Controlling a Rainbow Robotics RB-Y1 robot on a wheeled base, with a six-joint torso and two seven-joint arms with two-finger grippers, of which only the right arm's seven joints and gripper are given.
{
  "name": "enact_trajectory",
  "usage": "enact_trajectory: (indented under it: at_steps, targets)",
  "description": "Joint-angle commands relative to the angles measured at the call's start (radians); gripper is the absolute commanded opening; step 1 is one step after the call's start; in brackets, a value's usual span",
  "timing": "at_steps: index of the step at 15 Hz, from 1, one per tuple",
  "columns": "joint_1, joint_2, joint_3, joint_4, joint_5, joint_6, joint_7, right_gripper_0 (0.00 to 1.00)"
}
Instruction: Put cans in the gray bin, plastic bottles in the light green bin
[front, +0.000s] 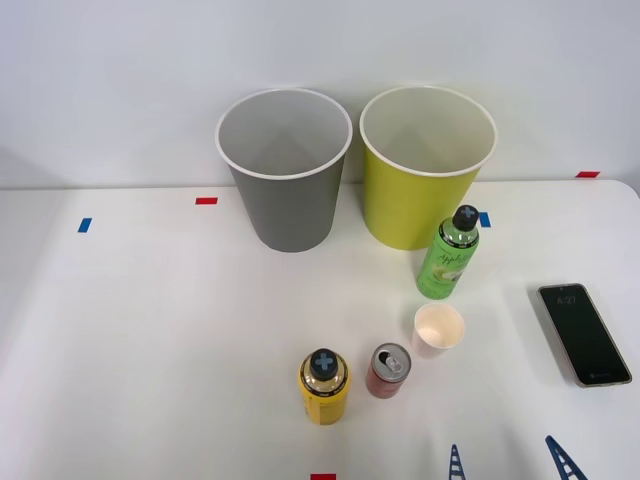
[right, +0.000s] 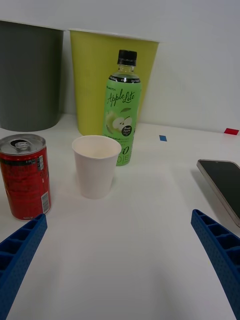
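Your right gripper (right: 120, 280) hovers low over the surface (front: 150, 330) with jaws wide apart, ready to grasp; the can (front: 388, 370) stands nearest, the plastic bottle (front: 448, 255) before the light green bin (front: 420, 190), the gray bin (front: 290, 200) alongside.

Near the table's (front: 130, 330) front edge, the right gripper (front: 508, 462) sits with fingers spread wide, bare surface just ahead of it. Beyond that, the paper cup (front: 439, 329) stands between the red can (front: 388, 370) and the green bottle (front: 448, 254), crowding both. A yellow bottle (front: 323, 386) flanks the can's left. The phone (front: 584, 333) lies toward the right edge. The table's left half is open.
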Motion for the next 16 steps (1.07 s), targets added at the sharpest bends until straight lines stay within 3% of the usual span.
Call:
enact_trajectory:
  at_steps: [1, 16]
  targets:
    - [0.000, 0.000, 0.000, 0.000, 0.000, 0.000, 0.000, 1.00]
    - [0.000, 0.000, 0.000, 0.000, 0.000, 0.000, 0.000, 1.00]
